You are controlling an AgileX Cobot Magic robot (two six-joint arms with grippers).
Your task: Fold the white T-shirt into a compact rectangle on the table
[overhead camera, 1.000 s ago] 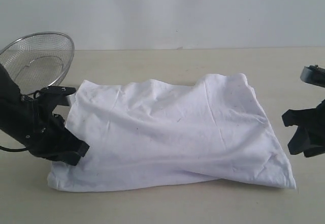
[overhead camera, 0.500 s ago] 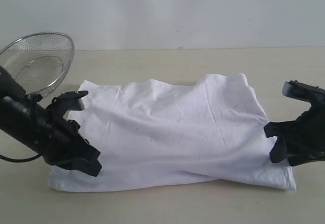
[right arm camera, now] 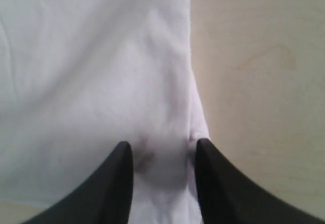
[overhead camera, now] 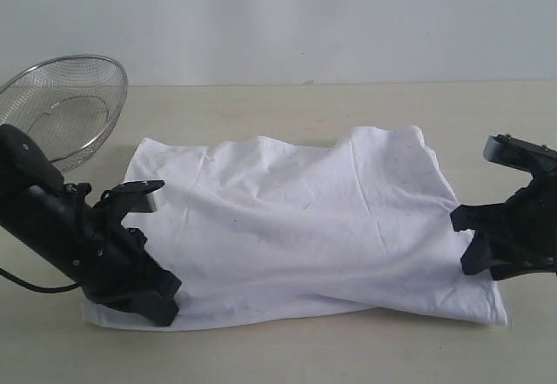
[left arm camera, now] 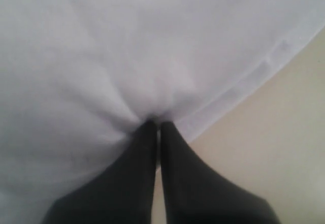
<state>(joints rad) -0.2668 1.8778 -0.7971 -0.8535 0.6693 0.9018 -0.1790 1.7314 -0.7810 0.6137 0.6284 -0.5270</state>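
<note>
The white T-shirt (overhead camera: 296, 227) lies spread and rumpled on the table (overhead camera: 287, 101), plain side up, with a fold along its front. My left gripper (overhead camera: 164, 301) is low at the shirt's front left corner. In the left wrist view it (left arm camera: 158, 123) is shut, with puckered shirt cloth (left arm camera: 127, 46) pinched at its tips near the hem. My right gripper (overhead camera: 464, 243) is at the shirt's right edge. In the right wrist view it (right arm camera: 162, 150) is open, its jaws standing either side of a ridge of the shirt's (right arm camera: 86, 66) edge.
A round wire-mesh basket (overhead camera: 65, 105) stands tilted at the back left, just behind the left arm. Bare tabletop (right arm camera: 259, 71) shows to the right of the shirt and along the front edge (overhead camera: 287, 358).
My left arm has slid forward and rightward along the shirt's left edge to its front corner. My right gripper has come in from the right onto the shirt's edge, then held there.
</note>
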